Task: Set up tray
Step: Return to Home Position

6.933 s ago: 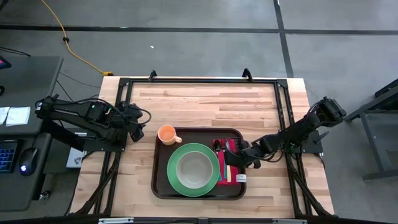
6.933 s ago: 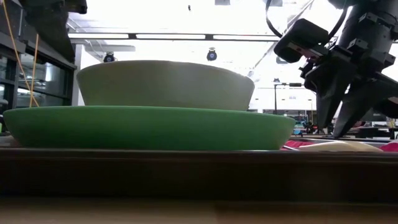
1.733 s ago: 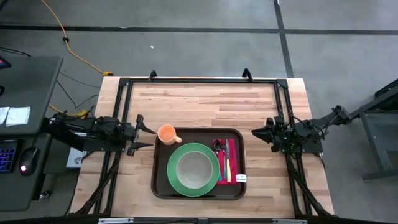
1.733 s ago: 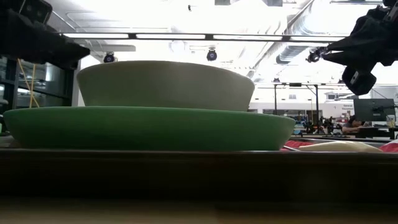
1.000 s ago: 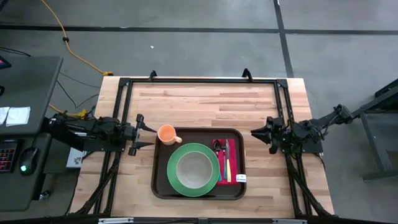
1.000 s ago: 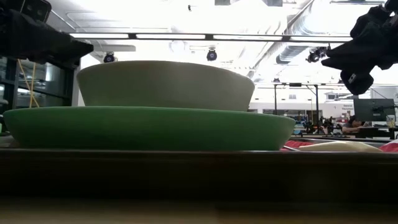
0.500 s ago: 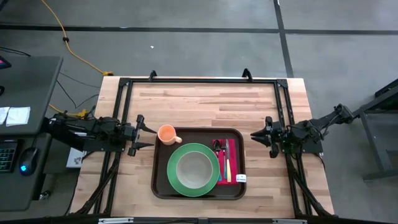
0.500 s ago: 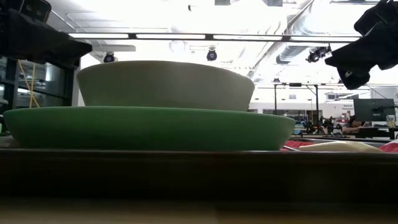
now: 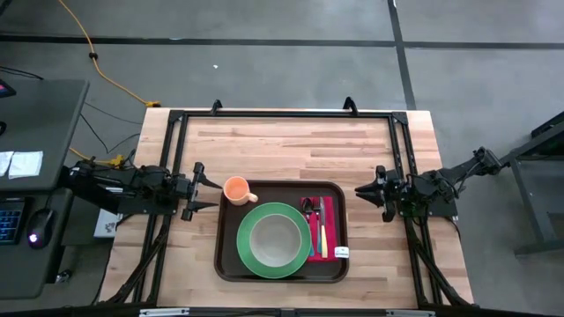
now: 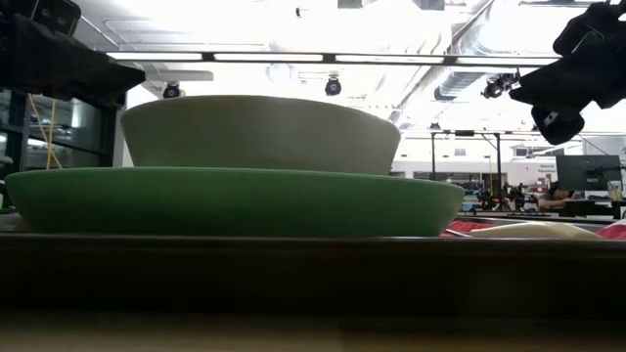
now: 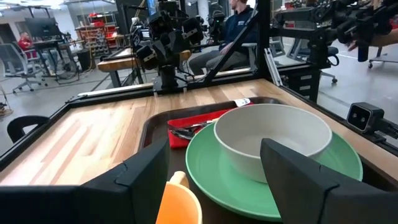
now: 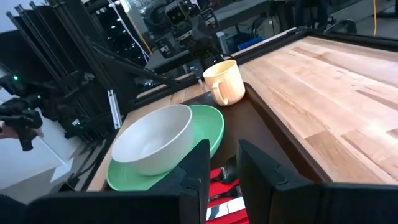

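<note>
The dark brown tray [image 9: 264, 192] lies on the wooden table's near middle. On it stand a green plate [image 9: 249, 255] carrying a pale bowl [image 9: 274, 238], an orange mug [image 9: 235, 188] at the tray's far left corner, and a red napkin [image 9: 331, 220] with cutlery [image 9: 322, 236] along its right side. My left gripper [image 9: 218, 194] hovers open just left of the mug, pointing right. My right gripper [image 9: 358, 189] hovers right of the tray, pointing left, its fingers a narrow gap apart. Neither touches anything.
A black frame rail [image 9: 282, 114] runs around the table's far, left and right sides. Bare wood [image 9: 291, 145] stretches between the tray and the far rail. A desk with a keyboard [image 9: 13, 220] stands left of the table. A seated person [image 11: 239, 18] shows beyond the table.
</note>
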